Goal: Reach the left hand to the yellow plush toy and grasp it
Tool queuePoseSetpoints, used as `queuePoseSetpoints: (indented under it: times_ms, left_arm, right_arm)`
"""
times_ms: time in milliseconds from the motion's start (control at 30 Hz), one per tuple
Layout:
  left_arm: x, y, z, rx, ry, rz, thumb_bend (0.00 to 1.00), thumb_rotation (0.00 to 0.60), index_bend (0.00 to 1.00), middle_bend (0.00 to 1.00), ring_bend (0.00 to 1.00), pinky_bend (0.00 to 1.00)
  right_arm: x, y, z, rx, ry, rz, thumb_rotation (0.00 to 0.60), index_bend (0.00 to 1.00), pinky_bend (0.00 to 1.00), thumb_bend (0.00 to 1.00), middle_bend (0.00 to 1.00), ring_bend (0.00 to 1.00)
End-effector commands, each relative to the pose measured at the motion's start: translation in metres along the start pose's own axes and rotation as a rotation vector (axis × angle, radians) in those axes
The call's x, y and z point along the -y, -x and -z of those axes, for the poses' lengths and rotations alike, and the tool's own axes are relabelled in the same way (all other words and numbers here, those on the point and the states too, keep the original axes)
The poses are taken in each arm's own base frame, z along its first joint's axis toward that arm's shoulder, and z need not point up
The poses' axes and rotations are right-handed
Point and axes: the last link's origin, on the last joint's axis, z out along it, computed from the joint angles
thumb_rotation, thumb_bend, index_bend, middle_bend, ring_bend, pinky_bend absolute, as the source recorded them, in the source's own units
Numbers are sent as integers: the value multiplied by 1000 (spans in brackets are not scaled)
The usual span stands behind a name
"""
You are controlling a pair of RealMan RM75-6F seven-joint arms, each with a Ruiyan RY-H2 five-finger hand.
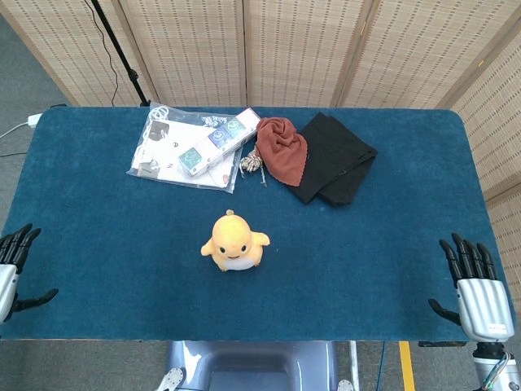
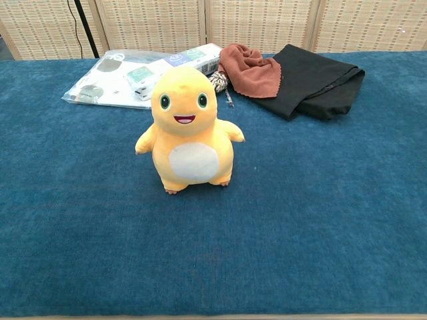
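We see the blue table (image 1: 106, 244) filling most of the head view, with the yellow plush toy (image 1: 234, 242) standing upright just left of frame centre, facing the lower edge; in the chest view it sits centre-left, head above body, so its long axis is vertical. The left hand (image 1: 11, 271) is at the far lower left edge of the head view, fingers spread and empty, well apart from the toy. From that hand the toy lies to the right and slightly up in the frame. The right hand (image 1: 475, 287) sits at the lower right, fingers also spread, holding nothing, and looks slightly farther from the toy than the left. We judge the reach barely begun. Neither hand shows in the chest view. At upper centre, well clear of the toy, lie a plastic packet (image 1: 189, 147), a black cloth (image 1: 338, 159) and a rust cloth (image 1: 283, 149).
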Motion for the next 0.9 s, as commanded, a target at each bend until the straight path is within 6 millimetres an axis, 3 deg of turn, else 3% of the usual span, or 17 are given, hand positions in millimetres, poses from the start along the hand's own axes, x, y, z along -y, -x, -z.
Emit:
queuePoseSetpoints:
  times_ms: [33, 100, 300, 600, 900]
  left_arm:
    - [-17, 17, -28, 75, 89, 79, 0, 600, 1, 0, 0, 0]
    - [-27, 23, -38, 103, 117, 108, 0, 600, 27, 0, 0, 0]
    - [-56, 36, -65, 176, 146, 135, 38, 600, 256, 0, 0, 0]
    - [-105, 58, -99, 258, 132, 162, 139, 600, 393, 0, 0, 0]
    - [-147, 78, -120, 315, 104, 153, 166, 600, 436, 0, 0, 0]
  right_arm:
    - [-1, 0, 0, 6, 3, -5, 600, 0, 0, 0, 0, 0]
    - [-1, 0, 0, 8, 4, -6, 600, 0, 0, 0, 0, 0]
    - [-2, -1, 0, 12, 8, -12, 600, 0, 0, 0, 0, 0]
    - [-3, -1, -1, 21, 9, -21, 600, 0, 0, 0, 0, 0]
    - [-4, -2, -2, 26, 12, -32, 600, 0, 0, 0, 0, 0]
